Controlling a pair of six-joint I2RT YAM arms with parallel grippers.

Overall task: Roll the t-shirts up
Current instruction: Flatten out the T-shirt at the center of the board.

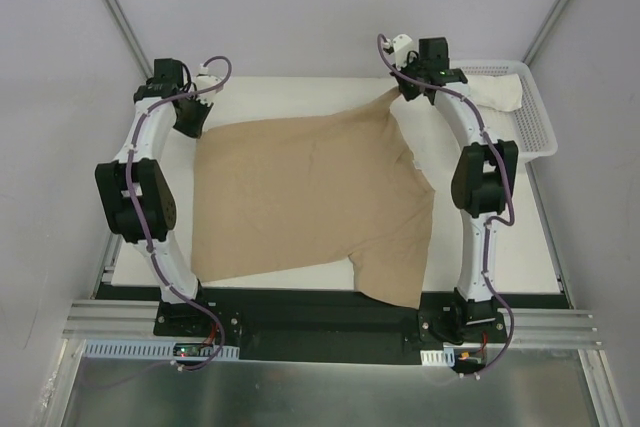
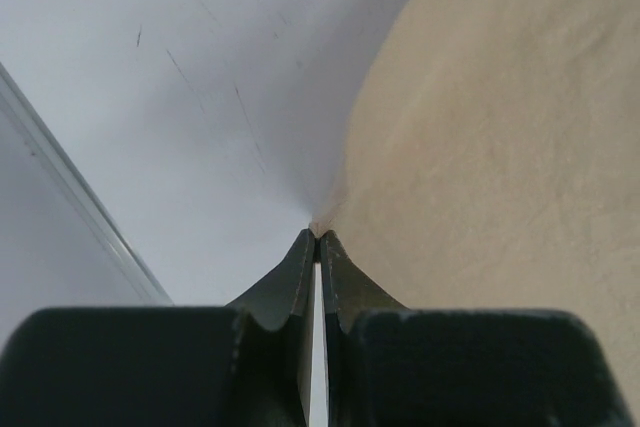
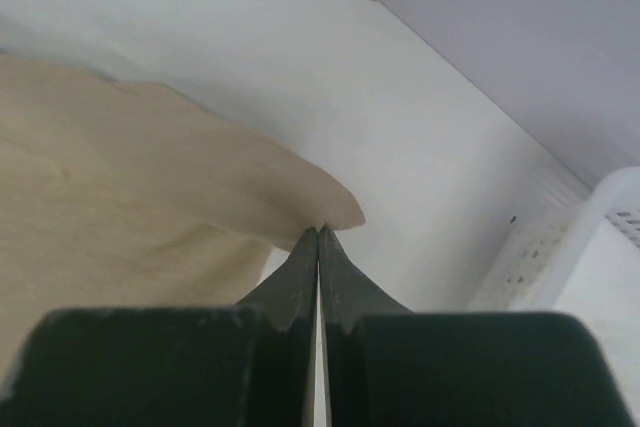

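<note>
Light is bright, soft and even from above; only weak shadows lie on the table (image 1: 300,85). In both wrist views my dark fingers (image 2: 295,279) near the lens look slightly blurred.

On the bench (image 1: 500,257) a spread t-shirt (image 1: 310,197), left gripper (image 1: 192,127) at its eleven o'clock corner, right gripper (image 1: 408,95) at one, basket (image 1: 538,122) at two o'clock holding another t-shirt (image 1: 495,92)

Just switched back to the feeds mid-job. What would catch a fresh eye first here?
The tan t-shirt dominates, spread across the white table with one near corner draped over the front edge. The left gripper and right gripper are each shut on a far corner of it, the right one drawing the cloth to a peak. A white t-shirt lies bundled in the mesh basket at far right.
</note>
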